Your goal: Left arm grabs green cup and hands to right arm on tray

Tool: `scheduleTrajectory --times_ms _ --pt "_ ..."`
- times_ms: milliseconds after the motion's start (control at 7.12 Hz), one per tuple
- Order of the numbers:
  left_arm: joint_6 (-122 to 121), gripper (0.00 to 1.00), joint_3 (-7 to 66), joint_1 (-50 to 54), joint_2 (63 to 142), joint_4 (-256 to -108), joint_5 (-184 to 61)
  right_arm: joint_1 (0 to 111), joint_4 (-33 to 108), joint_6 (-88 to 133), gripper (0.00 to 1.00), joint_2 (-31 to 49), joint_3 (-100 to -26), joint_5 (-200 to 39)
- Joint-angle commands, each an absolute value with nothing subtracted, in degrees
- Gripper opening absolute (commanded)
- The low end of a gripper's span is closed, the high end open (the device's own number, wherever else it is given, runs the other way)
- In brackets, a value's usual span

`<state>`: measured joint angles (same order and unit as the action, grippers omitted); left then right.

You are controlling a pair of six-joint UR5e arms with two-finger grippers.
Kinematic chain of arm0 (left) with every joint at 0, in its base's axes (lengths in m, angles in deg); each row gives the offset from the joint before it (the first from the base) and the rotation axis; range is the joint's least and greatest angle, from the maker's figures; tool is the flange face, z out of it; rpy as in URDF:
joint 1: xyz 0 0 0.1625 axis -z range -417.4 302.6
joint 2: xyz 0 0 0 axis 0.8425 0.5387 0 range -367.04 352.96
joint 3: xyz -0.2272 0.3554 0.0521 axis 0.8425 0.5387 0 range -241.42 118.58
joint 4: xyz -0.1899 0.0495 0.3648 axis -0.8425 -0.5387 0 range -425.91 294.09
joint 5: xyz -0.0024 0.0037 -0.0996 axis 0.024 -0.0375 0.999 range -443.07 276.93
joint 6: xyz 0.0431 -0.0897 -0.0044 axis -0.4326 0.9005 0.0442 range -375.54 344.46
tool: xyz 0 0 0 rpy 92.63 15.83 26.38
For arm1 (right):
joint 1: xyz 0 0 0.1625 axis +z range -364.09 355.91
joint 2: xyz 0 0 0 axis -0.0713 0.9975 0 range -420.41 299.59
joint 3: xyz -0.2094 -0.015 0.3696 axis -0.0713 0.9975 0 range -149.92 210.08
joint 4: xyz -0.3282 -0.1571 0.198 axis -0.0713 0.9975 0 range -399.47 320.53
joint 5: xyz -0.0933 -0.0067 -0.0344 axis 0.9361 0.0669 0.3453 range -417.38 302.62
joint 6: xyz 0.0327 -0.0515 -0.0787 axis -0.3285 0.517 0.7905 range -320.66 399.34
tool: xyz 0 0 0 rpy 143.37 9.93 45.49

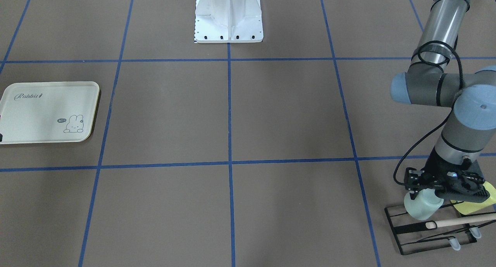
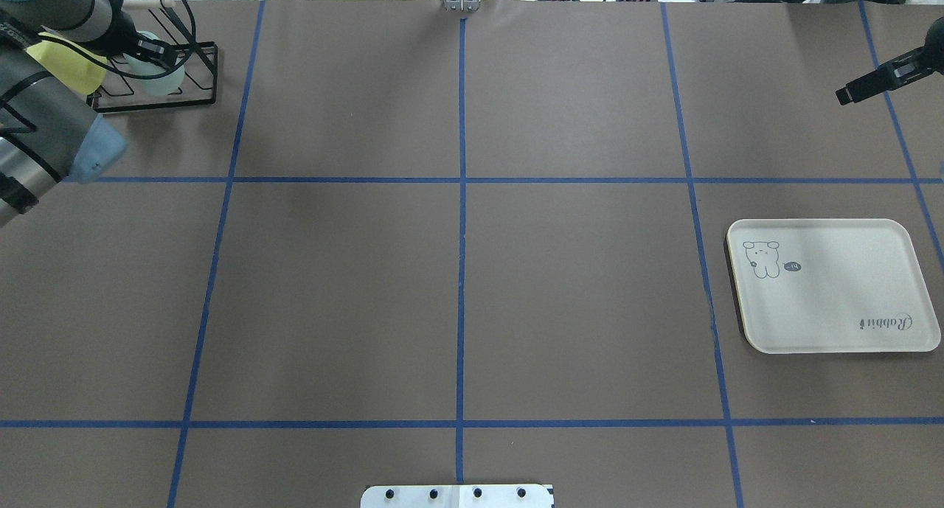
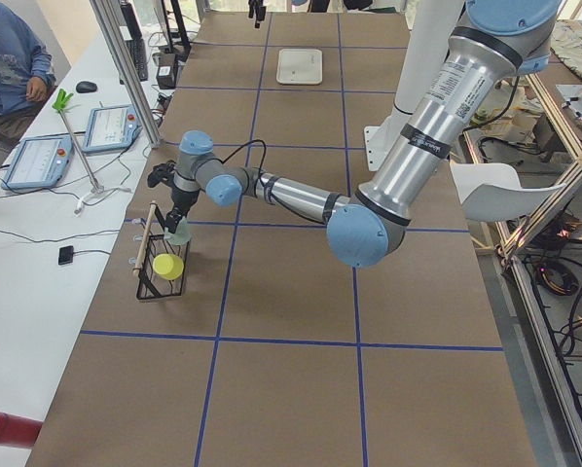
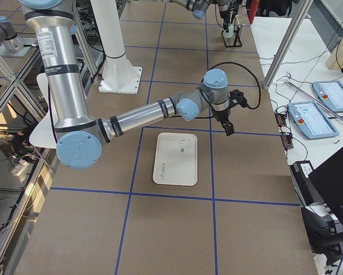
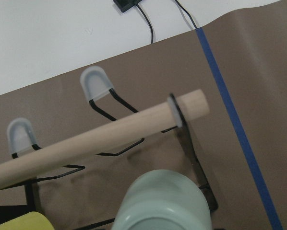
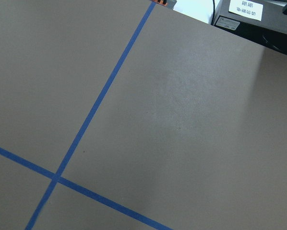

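Observation:
The pale mint green cup (image 1: 422,205) hangs tilted at the corner of a black wire rack (image 1: 426,238), at the table's far left corner in the overhead view (image 2: 161,79). My left gripper (image 1: 445,185) sits on top of the cup and is closing around its upper part. The cup fills the bottom of the left wrist view (image 5: 162,203). The cream tray (image 2: 833,301) with "Rabbit" lettering lies bare on my right side (image 1: 38,119). My right gripper (image 2: 846,94) hovers beyond the tray, fingers apart, holding nothing.
The rack carries a wooden dowel (image 5: 100,139) and a yellow-green cup (image 1: 474,205) right beside the green one. Capped wire prongs (image 5: 95,84) stand on the rack. The white robot base (image 1: 228,23) is at mid-table edge. An operator (image 3: 14,68) sits by the table.

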<state>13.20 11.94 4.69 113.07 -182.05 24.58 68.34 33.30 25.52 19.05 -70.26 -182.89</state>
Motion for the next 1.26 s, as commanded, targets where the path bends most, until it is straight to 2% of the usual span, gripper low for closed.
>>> scheduleTrajectory --times_ms 0,141,1124 --pt "13.0 0.04 13.9 4.9 112.8 -181.7 24.5 68.3 33.3 25.5 1.00 19.0 -70.4 -182.9" --pt "13.0 0.00 15.6 5.2 112.4 -181.5 24.6 68.3 33.3 25.5 1.00 19.0 -70.4 -182.9" --pt "15.6 0.00 31.0 10.0 106.9 -180.7 25.0 68.2 33.2 22.6 1.00 18.7 -71.2 -182.9"
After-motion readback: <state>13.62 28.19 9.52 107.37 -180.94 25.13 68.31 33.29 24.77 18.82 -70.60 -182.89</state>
